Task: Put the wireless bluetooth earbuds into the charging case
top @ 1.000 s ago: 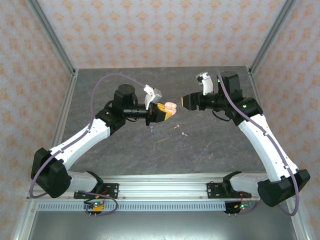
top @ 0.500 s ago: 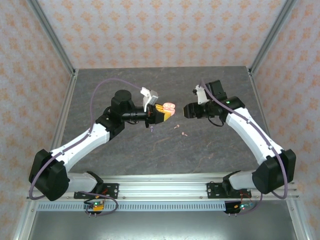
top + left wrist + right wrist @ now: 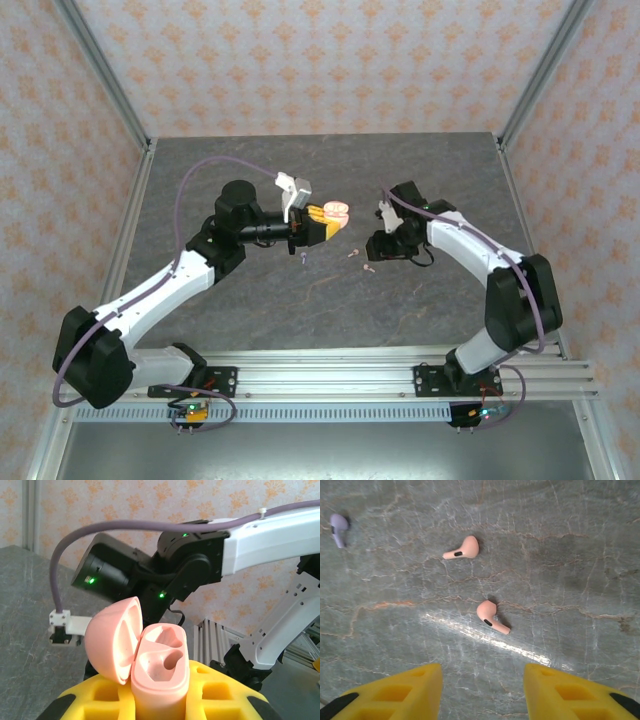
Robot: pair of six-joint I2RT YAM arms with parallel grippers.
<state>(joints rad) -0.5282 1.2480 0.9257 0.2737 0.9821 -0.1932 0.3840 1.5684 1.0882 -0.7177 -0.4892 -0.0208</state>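
My left gripper is shut on the salmon-pink charging case and holds it above the table. In the left wrist view the case stands upright between the yellow fingers, its lid swung open to the left and both sockets empty. My right gripper hangs open, pointing down, just right of two pink earbuds. In the right wrist view the nearer pink bud lies ahead of the open gripper, and the other pink bud lies farther off. One lilac bud lies at the left.
The lilac bud lies on the grey marbled table under the left gripper's fingers. Metal frame posts and patterned walls bound the table on three sides. The right arm's wrist fills the background behind the case.
The right arm has swung left and down, turning its open gripper from facing the case to pointing at the pink buds. The left gripper with the case has barely shifted.
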